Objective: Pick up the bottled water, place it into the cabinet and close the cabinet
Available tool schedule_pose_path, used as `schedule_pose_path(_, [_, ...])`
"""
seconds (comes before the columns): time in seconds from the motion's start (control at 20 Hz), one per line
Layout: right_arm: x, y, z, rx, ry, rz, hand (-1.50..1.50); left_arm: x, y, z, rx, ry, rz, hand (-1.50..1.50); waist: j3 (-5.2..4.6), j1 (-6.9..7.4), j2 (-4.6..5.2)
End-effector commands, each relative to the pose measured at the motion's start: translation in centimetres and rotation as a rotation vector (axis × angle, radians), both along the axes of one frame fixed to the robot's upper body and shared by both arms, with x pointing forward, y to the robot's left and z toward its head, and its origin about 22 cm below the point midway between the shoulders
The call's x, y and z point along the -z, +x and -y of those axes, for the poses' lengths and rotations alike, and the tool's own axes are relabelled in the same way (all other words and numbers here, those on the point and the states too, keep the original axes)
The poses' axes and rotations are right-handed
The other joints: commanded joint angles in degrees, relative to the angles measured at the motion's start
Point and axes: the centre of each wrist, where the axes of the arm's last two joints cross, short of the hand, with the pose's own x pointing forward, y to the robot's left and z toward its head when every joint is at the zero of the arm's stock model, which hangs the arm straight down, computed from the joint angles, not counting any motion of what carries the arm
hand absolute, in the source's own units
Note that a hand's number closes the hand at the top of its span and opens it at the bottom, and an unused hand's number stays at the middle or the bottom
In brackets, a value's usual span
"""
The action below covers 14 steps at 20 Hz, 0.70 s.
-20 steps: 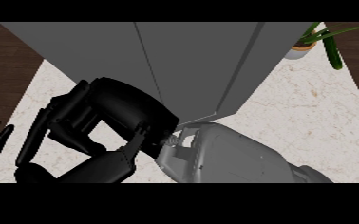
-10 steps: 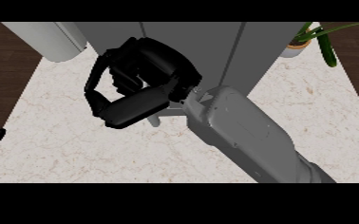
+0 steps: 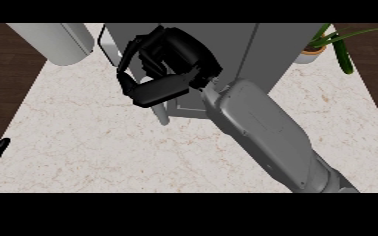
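My right hand is raised in front of the grey cabinet, near its left side, with its grey forearm reaching up from the lower right. Fingers and thumb are curled at the cabinet door's handle. The hand hides part of the handle. A pale slender end pokes out below the thumb, and a pale thing with a dark outline shows past the fingers at the upper left. Of my left hand only a black tip shows at the left edge.
A pale grey cylinder lies at the upper left of the marbled counter. A potted plant with long green leaves stands to the right of the cabinet. Dark wood floor borders the counter on the left.
My right hand has risen from low over the counter up to the cabinet front, swinging the cabinet door closed. The grey cylinder has come into view at the upper left.
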Motion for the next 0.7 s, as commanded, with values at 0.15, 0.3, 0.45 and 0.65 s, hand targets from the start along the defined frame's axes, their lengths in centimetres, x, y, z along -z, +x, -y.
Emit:
schedule_pose_path(0.15, [-0.5,4.0,4.2,0.258,-0.005,0.017,1.50,-0.5,0.6,0.4,0.028,0.001,0.009,-1.50,0.52,-0.75,1.48])
schedule_pose_path(0.3, [-1.7,4.2,5.4,0.277,0.008,0.050,-1.50,0.1,0.8,-0.1,-0.002,-0.012,-0.002,-1.50,0.47,-1.75,1.48])
schedule_pose_path(0.45, [-1.9,4.7,5.1,0.283,-0.008,0.063,-1.50,-0.6,1.0,1.1,0.031,0.003,0.013,-1.50,0.52,-0.93,1.60])
schedule_pose_path(0.65, [-0.1,4.7,6.4,0.292,0.001,0.070,-1.50,-0.2,0.6,1.3,0.037,-0.003,0.002,-1.50,0.54,-0.83,1.61])
